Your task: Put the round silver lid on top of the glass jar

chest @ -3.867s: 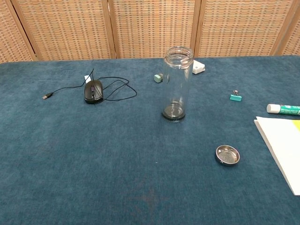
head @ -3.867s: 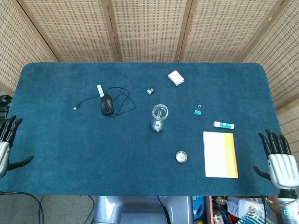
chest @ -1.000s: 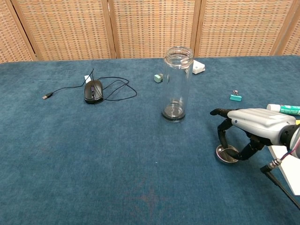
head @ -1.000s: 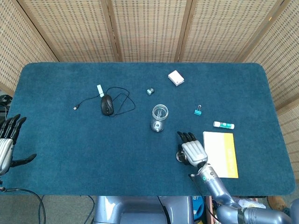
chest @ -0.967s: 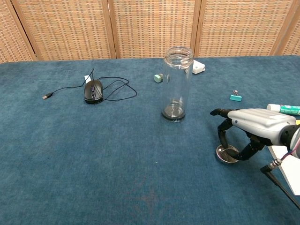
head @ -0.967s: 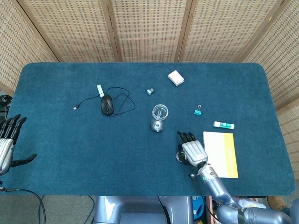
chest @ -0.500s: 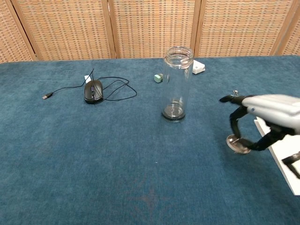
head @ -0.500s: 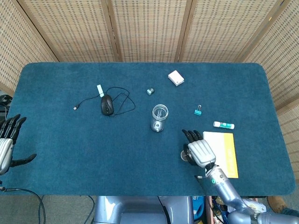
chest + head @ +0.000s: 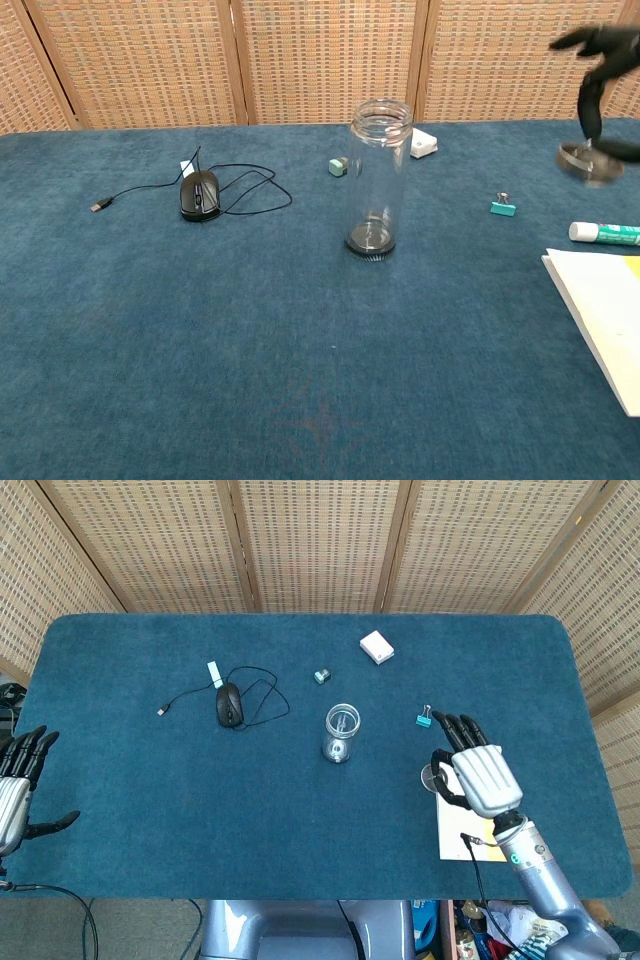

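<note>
The clear glass jar [image 9: 341,732] stands upright and open-mouthed near the middle of the blue table [image 9: 150,800]; in the chest view the jar [image 9: 379,180] rises in the centre. My right hand [image 9: 478,772] is lifted well above the table, to the jar's right, and pinches the round silver lid [image 9: 434,776] between thumb and finger. In the chest view that right hand [image 9: 606,58] is at the top right edge with the lid [image 9: 590,161] hanging under it, about level with the jar's mouth. My left hand [image 9: 14,792] hangs off the table's left edge with fingers spread, holding nothing.
A black mouse [image 9: 229,704] with a looped cable lies left of the jar. A white box [image 9: 377,647] and a small green object [image 9: 321,676] lie behind it. A teal binder clip [image 9: 503,207], a glue stick [image 9: 605,233] and a notebook [image 9: 600,305] lie at the right.
My right hand has lifted the lid off the table and carried it up and to the right, over the notebook's left edge. The jar and my left hand have stayed put.
</note>
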### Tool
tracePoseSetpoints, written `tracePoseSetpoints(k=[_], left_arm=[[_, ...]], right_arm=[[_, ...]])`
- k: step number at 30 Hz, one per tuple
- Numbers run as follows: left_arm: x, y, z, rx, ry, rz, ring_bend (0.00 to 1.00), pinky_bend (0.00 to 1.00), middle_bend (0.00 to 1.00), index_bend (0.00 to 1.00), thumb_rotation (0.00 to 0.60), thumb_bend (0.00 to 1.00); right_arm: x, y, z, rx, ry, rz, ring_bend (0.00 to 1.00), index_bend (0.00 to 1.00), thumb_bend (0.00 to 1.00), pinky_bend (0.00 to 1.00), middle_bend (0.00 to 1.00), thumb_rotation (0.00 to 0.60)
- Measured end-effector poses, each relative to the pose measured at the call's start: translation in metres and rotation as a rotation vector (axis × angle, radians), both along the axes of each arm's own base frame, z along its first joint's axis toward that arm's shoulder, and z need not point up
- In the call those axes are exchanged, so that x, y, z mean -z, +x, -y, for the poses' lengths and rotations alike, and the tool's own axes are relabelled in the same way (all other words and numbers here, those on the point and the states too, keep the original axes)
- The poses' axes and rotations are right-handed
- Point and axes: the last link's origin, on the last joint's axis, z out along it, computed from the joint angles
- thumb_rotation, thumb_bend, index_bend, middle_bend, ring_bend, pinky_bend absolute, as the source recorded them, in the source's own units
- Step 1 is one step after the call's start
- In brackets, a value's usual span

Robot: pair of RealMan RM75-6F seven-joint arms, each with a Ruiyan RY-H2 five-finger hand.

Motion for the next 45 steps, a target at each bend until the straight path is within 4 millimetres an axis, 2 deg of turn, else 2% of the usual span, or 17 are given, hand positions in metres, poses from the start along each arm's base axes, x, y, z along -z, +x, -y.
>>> tracePoseSetpoints(k=[5, 9, 16, 20, 29, 45], left_arm=[[0.002, 0.0, -0.001, -0.007, 0.001, -0.006, 0.0, 0.0, 0.0, 0.0, 0.6, 0.0], [0.001, -0.001, -0.003, -0.015, 0.005, -0.006, 0.0, 0.0, 0.0, 0.0, 0.6, 0.0], [0.0, -0.005, -0.005, -0.031, 0.01, -0.002, 0.0, 0.0, 0.0, 0.0, 0.6, 0.0], [-0.001, -0.005, -0.006, -0.035, 0.011, -0.002, 0.0, 0.0, 0.0, 0.0, 0.6, 0.0], [0.0, -0.006, -0.007, -0.036, 0.003, 0.007, 0.0, 0.0, 0.0, 0.0, 0.6, 0.0], [-0.005, -0.008, -0.007, -0.036, 0.003, 0.028, 0.0, 0.0, 0.0, 0.0, 0.6, 0.0]], right_arm=[[-0.018, 0.032, 0.023, -0.022, -0.033, 0.037, 0.0, 0.64, 0.61, 0.0, 0.05, 0.6], [-0.024, 0.058, 0.041, -0.047, -0.054, 0.043, 0.0, 0.64, 0.61, 0.01, 0.07, 0.6], [-0.013, 0.101, 0.066, -0.083, -0.07, 0.038, 0.0, 0.64, 0.61, 0.02, 0.08, 0.6], [0.004, 0.119, 0.078, -0.079, -0.077, 0.03, 0.0, 0.64, 0.61, 0.02, 0.09, 0.6], [0.044, 0.128, 0.096, -0.026, -0.09, 0.034, 0.0, 0.64, 0.61, 0.02, 0.09, 0.6], [0.074, 0.126, 0.097, 0.003, -0.094, -0.045, 0.0, 0.64, 0.61, 0.02, 0.09, 0.6]])
